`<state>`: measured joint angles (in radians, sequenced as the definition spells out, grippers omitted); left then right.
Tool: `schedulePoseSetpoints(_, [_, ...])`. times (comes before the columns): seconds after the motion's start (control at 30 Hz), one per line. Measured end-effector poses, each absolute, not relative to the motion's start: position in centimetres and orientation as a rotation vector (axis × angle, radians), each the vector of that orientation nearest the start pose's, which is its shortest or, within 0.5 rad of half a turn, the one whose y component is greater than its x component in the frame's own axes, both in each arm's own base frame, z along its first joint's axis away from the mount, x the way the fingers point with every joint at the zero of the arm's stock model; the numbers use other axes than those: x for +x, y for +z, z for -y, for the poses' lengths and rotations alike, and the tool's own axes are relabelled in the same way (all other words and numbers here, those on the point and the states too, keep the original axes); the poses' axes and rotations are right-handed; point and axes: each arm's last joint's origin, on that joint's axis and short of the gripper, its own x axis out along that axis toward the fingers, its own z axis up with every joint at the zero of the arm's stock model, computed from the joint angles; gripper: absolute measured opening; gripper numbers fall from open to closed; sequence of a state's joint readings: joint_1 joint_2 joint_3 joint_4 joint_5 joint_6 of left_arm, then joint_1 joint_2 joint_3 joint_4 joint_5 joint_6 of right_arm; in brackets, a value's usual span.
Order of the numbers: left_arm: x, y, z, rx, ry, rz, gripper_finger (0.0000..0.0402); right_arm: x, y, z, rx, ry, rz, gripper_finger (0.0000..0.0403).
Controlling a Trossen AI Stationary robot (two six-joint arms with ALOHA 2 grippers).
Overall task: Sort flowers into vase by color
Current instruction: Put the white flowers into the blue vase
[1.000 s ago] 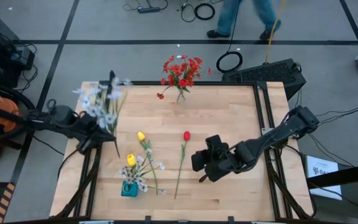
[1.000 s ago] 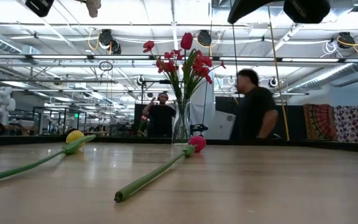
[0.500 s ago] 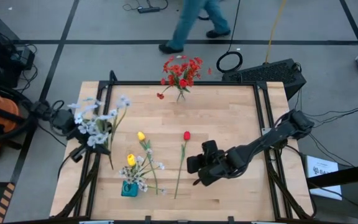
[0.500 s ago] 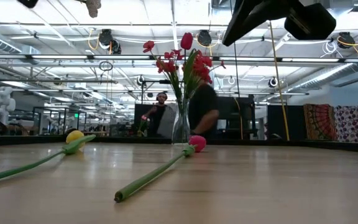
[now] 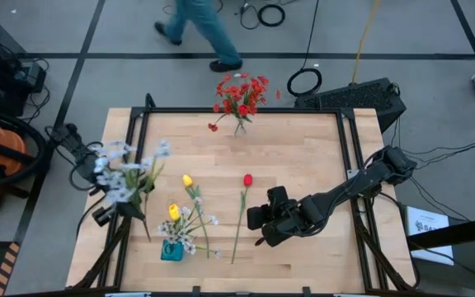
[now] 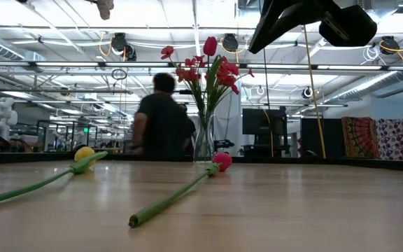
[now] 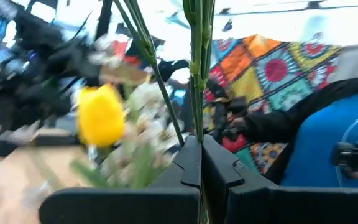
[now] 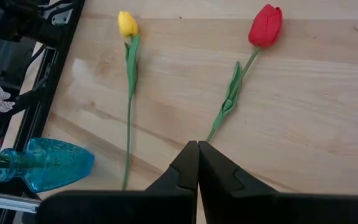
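My left gripper is clamped on the green stems of a white spray, out at the table's nine o'clock edge. From my left wrist I see my fingers pressed together with the stems rising between them, and a yellow tulip head in the blue vase past them. That vase sits near seven o'clock on the table and already holds a yellow tulip with some pale blossoms.

My right gripper hangs above the table around four o'clock from centre, fingers shut and empty, over the stem end of the loose red tulip. A loose yellow tulip lies just beside it, toward nine o'clock. The glass vase of red flowers stands at twelve o'clock.

What worries me:
- The spray is long and top-heavy; swung fast, it may twist in my grip and miss the narrow vase mouth.
- The blue vase looks light. A stem pushed against its rim could tip it over.
- Trailing blossoms could brush the loose yellow tulip and shift it.
- My right fingers are shut, so going down for the red tulip's stem without opening them would only shove it aside.
- A person walks past the far side; I judge that harmless
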<state>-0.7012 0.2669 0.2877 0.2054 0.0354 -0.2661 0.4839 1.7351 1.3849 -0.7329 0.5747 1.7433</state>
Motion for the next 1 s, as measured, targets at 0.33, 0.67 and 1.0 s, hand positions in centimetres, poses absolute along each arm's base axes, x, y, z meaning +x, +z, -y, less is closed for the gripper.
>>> schedulePoseSetpoints(0.33, [9.2,25.1,9.7,-0.170,-0.770,0.095,0.0000,32.5,25.5,-14.8,1.069,-0.810,-0.554,0.0000])
schedulePoseSetpoints(0.67, [10.6,23.8,11.5,-0.070,-0.744,0.039,0.0000,32.6,25.5,-14.6,1.069,-0.815,-0.552,0.0000])
schedulePoseSetpoints(1.0, [11.6,22.3,12.4,-0.048,-0.684,-0.058,0.0000,32.6,25.5,-14.6,1.070,-0.813,-0.551,0.0000])
